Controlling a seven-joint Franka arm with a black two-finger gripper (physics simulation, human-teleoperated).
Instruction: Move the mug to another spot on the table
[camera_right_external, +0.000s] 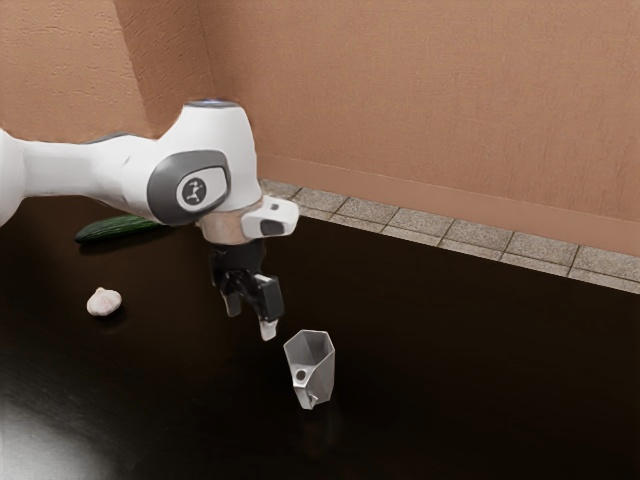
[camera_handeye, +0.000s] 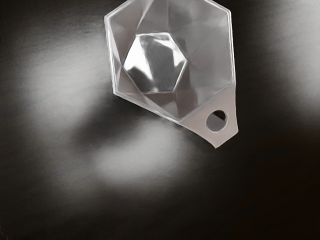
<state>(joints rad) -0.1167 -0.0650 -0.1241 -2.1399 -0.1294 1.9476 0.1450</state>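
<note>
A white faceted mug (camera_right_external: 310, 367) stands upright on the dark table (camera_right_external: 470, 380), its flat handle tab with a round hole turned toward the front. My gripper (camera_right_external: 251, 313) hangs just above the table, up and toward the exterior view's left of the mug, not touching it. Its fingers are apart and nothing is between them, so it is open. In the wrist view I look down into the mug (camera_handeye: 170, 60), with its hexagonal rim and bottom. The handle tab (camera_handeye: 216, 125) sticks out from one side of the rim.
A green cucumber (camera_right_external: 120, 228) lies at the far left of the table by the wall. A pale garlic bulb (camera_right_external: 103, 300) rests in front of it. A tiled floor strip (camera_right_external: 450, 230) and a brown wall run behind the table's far edge.
</note>
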